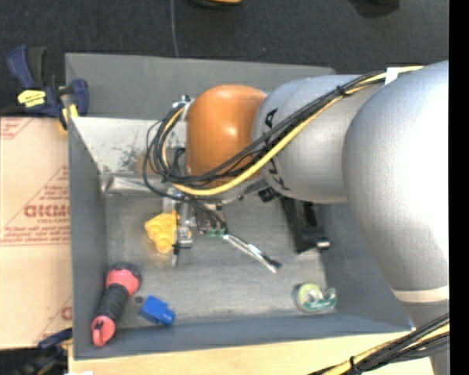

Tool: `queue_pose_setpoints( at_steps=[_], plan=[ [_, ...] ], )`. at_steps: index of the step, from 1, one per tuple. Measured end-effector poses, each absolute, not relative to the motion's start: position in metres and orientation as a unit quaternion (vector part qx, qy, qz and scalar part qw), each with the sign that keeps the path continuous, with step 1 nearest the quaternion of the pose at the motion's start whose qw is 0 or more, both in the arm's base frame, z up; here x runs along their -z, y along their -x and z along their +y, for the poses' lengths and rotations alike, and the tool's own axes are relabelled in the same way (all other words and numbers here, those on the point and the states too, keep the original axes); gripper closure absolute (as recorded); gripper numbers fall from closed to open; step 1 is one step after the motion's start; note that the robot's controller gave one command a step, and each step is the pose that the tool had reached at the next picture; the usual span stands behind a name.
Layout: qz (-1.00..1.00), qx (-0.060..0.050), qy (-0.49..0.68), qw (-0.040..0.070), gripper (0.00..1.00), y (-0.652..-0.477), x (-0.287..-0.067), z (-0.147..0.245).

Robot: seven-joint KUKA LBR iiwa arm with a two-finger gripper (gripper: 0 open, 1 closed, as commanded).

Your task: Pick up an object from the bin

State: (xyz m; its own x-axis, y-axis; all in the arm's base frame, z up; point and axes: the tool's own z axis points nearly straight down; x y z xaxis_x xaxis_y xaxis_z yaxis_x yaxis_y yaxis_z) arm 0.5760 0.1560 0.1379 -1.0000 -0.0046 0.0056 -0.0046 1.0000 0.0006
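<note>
As it hangs low, left of frame centre, hand [180, 239]: open or closed, cannot tell.
Yellow lump [161, 231]: just beside the hand, frame-left of it.
Lower left: pink-and-black handle [113, 303], blue piece [156, 312].

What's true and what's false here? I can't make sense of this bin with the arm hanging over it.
1. The gripper is down beside a crumpled yellow thing. True.
2. The small blue piece lies against the bin's upper wall. False: it lies by the lower wall, next to the red-and-black handle.
3. The red-and-black handle sits under the gripper. False: it lies in the lower left corner, apart from it.
4. A small clear roll lies near the lower right corner. True.
</note>
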Motion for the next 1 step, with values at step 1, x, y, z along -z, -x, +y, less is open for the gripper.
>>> queue_pose_setpoints(
  at_steps=[1],
  plan=[
    [-1.0, 0.001, 0.0, -0.001, 0.0, -0.5781, -0.1429, 0.1554]
  ],
)
